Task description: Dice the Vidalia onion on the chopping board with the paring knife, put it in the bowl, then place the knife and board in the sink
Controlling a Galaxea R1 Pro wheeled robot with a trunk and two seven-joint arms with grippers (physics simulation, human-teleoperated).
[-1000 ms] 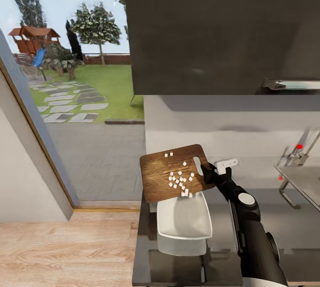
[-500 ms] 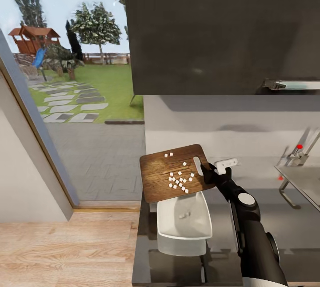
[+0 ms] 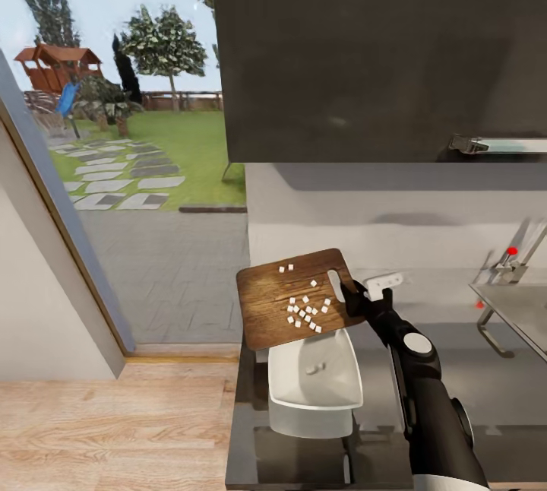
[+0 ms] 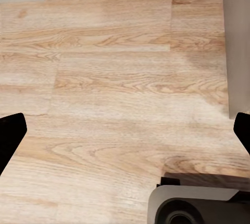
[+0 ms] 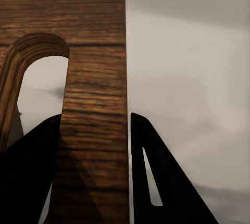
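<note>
In the head view, the board (image 3: 292,299) is held tilted over the bowl (image 3: 314,380), pinched at its slot end by the right gripper (image 3: 351,298); onion dice (image 3: 306,311) cling, apparently two lie inside. In the left wrist view, the left gripper (image 4: 125,133) is spread above floor (image 4: 114,78). In the right wrist view, the fingers (image 5: 156,182) are clamped on the board (image 5: 94,99).

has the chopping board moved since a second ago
Yes, slightly. The chopping board, held at its handle end by the right gripper, has shifted a little left against the white bowl beneath it, which stays put. Two onion pieces now lie in the bowl.

- head view looks forward and down over the tabletop (image 3: 486,369)
- right wrist view sits close against the chopping board (image 5: 94,78) — shared with head view
- left wrist view faces the floor (image 4: 114,88)
</note>
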